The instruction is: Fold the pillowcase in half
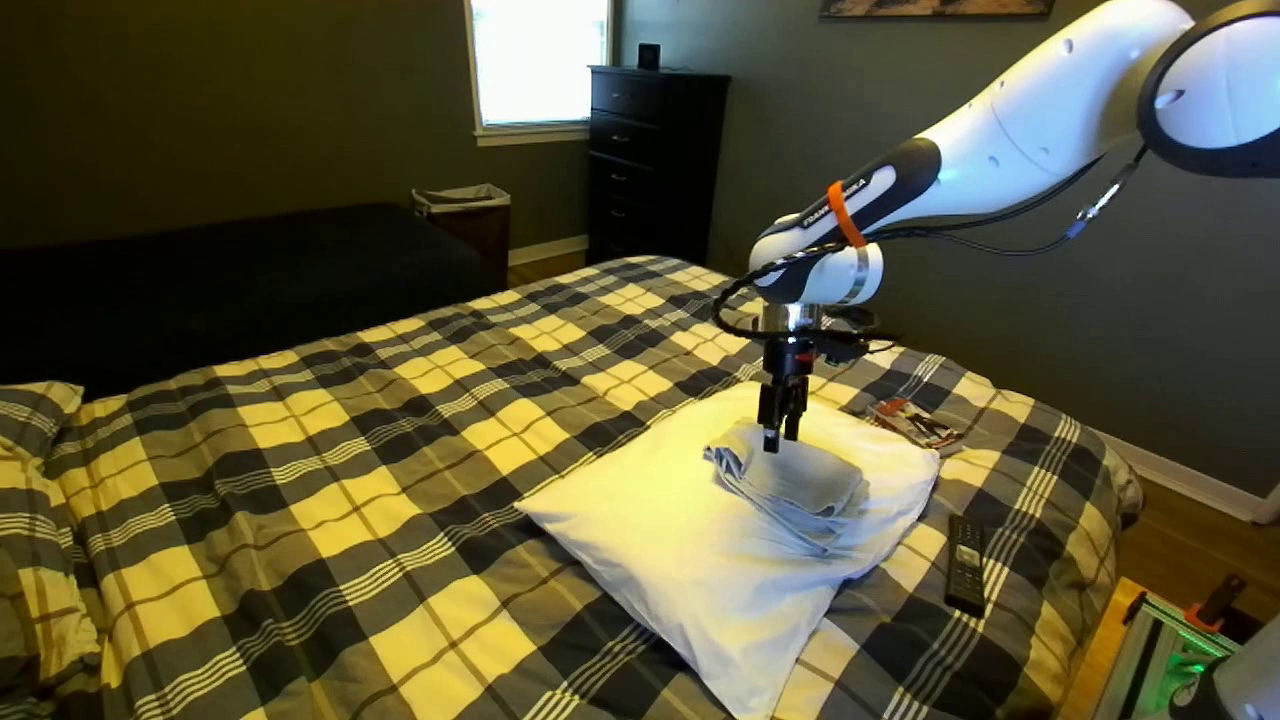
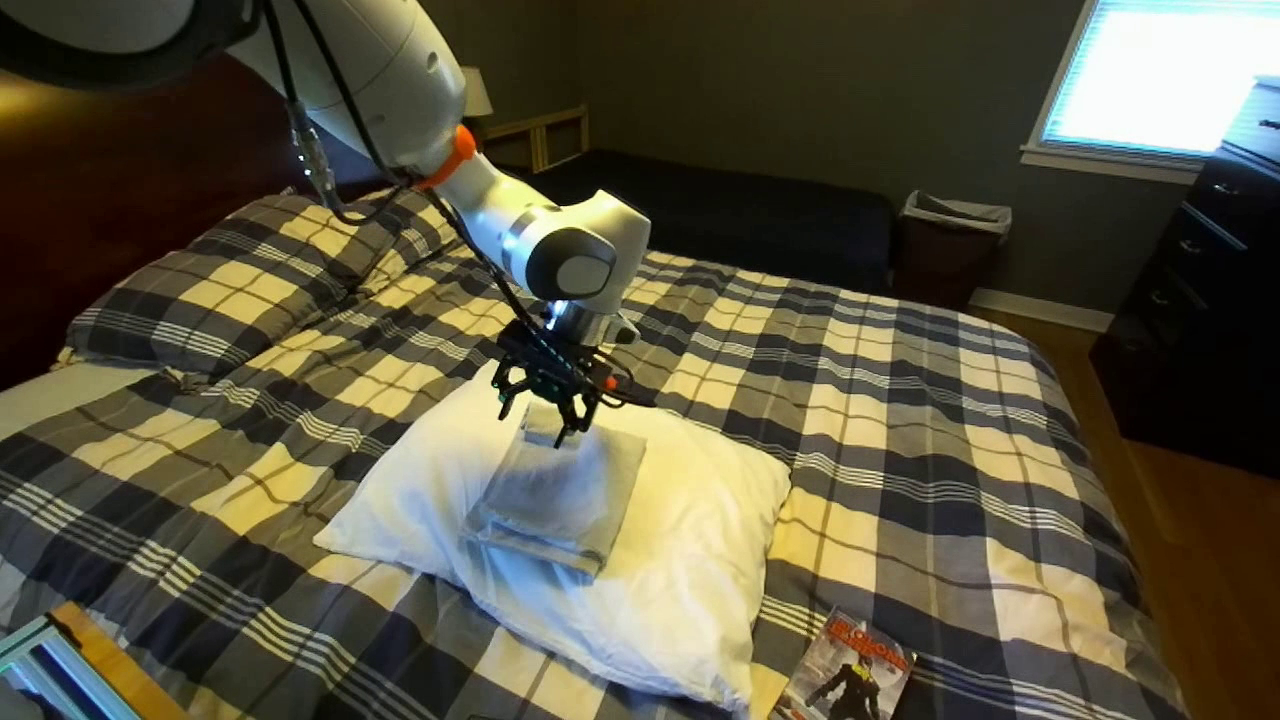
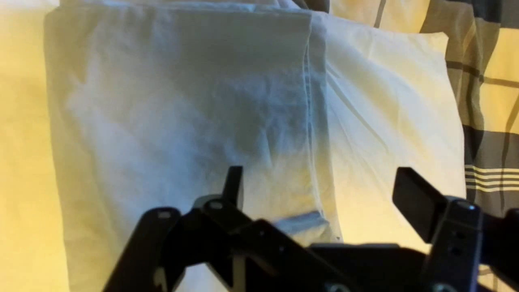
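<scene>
One plaid bedspread runs from the left of an exterior view, past a lined bin and a dark dresser in the background, to the white pillow lying on it. On that pillow, your pillowcase rests in folded layers, partly under your downward-pointing tool, whose fingers stand wide apart; you cannot tell whether they touch the fabric. In your wrist view, one shows against the pillowcase, the other against the pillow. Farther right in an exterior view, you have a magazine just beside the pillow, then a black remote.
</scene>
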### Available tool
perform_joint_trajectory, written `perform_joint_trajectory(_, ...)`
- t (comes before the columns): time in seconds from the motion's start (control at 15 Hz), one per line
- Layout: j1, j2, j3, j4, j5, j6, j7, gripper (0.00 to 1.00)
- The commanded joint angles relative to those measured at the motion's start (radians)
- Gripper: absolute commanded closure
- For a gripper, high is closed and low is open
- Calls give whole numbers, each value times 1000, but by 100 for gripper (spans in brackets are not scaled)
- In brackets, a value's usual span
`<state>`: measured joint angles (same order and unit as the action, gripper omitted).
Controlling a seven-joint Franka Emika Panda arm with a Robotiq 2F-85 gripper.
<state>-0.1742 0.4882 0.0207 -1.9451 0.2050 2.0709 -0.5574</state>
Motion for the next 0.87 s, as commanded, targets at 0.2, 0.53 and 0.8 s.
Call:
perform_joint_trajectory(0.2, 19, -158, -22, -161, -82, 161, 50, 0)
perform_joint_trajectory(0.53, 37, -265, -46, -233, -207, 174, 139, 0)
perform_joint_trajectory(0.8, 30, -255, -43, -198, -200, 141, 127, 0)
